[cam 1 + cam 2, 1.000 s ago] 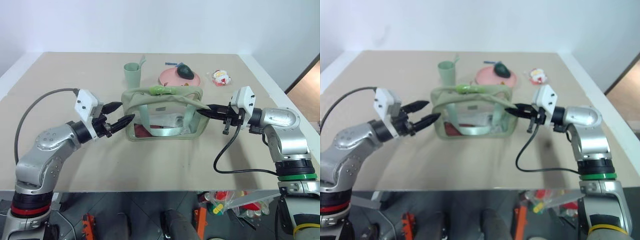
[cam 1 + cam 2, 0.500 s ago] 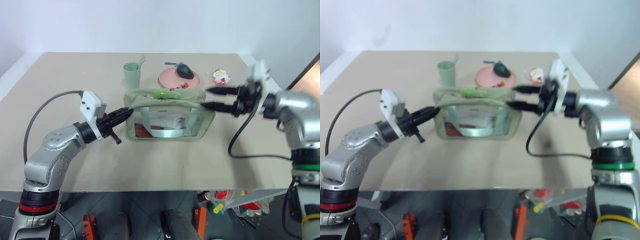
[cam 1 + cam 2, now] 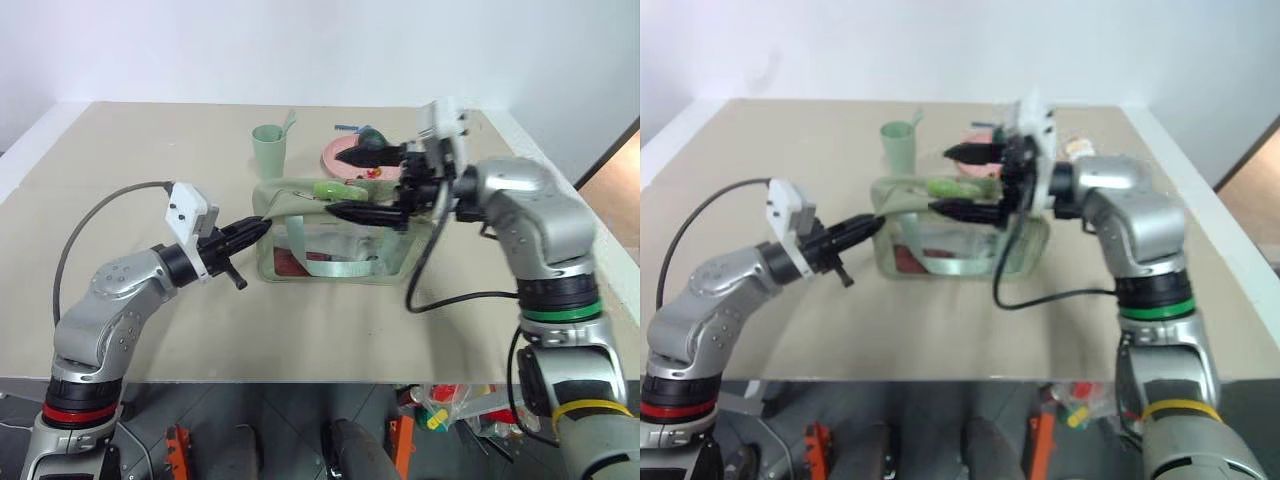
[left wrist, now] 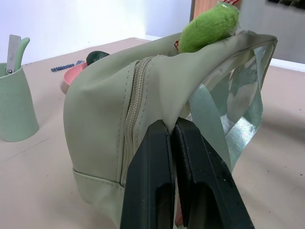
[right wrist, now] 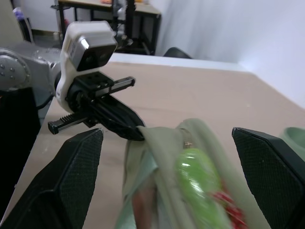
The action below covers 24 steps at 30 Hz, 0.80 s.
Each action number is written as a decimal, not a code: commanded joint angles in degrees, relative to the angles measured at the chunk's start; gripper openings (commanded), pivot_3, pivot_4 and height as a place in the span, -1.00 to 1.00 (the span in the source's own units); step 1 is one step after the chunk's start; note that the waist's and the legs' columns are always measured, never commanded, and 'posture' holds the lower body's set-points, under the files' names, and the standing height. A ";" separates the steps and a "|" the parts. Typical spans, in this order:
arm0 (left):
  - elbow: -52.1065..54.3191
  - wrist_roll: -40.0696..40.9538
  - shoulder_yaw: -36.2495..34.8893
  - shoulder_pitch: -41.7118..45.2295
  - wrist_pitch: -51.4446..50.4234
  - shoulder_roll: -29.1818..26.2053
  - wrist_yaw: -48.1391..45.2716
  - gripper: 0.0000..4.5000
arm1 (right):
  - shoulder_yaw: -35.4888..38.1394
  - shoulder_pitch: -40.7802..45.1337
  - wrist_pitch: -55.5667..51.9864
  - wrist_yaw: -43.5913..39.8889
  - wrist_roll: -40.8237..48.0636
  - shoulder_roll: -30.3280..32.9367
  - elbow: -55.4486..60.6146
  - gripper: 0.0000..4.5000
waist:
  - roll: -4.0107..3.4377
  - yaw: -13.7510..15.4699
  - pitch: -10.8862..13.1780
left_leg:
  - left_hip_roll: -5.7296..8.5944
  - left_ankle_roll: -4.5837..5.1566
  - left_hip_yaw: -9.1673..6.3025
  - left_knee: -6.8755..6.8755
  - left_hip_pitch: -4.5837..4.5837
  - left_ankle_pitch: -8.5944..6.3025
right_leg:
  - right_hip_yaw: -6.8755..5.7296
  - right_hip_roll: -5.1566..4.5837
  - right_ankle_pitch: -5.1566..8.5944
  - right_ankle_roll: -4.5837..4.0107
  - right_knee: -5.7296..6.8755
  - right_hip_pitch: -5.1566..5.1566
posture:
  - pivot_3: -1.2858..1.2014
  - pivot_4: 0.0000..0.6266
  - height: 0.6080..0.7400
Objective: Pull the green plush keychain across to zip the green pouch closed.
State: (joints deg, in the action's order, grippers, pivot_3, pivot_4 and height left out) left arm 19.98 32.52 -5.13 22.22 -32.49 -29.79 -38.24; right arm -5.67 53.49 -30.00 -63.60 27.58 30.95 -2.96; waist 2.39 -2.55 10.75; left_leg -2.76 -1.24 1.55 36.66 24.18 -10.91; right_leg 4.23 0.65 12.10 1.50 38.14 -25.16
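One fuzzy lime-green plush keychain atop sage-green pouch

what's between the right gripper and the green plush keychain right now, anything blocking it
Nothing visible blocks it. The right gripper is open, fingers wide apart, and the green plush keychain lies on top of the green pouch straight ahead. The left gripper pinches the pouch's far end.

From the head we are looking forward and down over the worktop; each wrist camera is peering close along its pincer, both sharing the green pouch.
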 commanded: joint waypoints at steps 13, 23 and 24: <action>2.04 -0.98 1.34 -0.07 0.47 0.13 0.38 -1.00 | -0.13 2.19 1.29 0.12 -4.18 -0.85 -5.42 -0.74 | 0.00 0.01 0.00 | 0.00 0.00 -0.02 -0.01 0.00 0.00 | -0.03 0.00 0.00 0.01 -0.01 0.00 | 0.03 -0.52 1.00; 1.05 -1.39 1.72 1.70 -0.39 1.37 2.56 -1.00 | 2.83 3.82 9.62 0.29 -6.49 0.42 -6.60 -0.99 | 0.00 0.05 0.00 | 0.01 0.00 -0.02 -0.01 0.01 0.00 | -0.03 -0.01 0.00 0.02 -0.01 0.01 | 0.03 -0.52 1.00; 0.95 -1.62 1.71 1.95 -0.53 1.61 3.14 -1.00 | 3.65 4.30 11.11 0.29 -6.67 1.15 -6.66 -0.99 | 0.00 0.06 0.00 | 0.01 0.00 -0.02 -0.01 0.01 0.00 | -0.03 -0.02 -0.01 0.02 -0.01 0.01 | 0.03 -0.52 1.00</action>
State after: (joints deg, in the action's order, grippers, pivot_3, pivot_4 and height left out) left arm 20.15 31.32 -4.29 22.90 -32.64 -28.49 -35.92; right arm -5.54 54.96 -22.10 -63.30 21.02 30.35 -10.51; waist 2.39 -2.49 10.75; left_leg -2.74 -1.24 1.52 36.65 24.21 -10.91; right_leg 4.20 0.64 12.09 1.52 38.12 -25.16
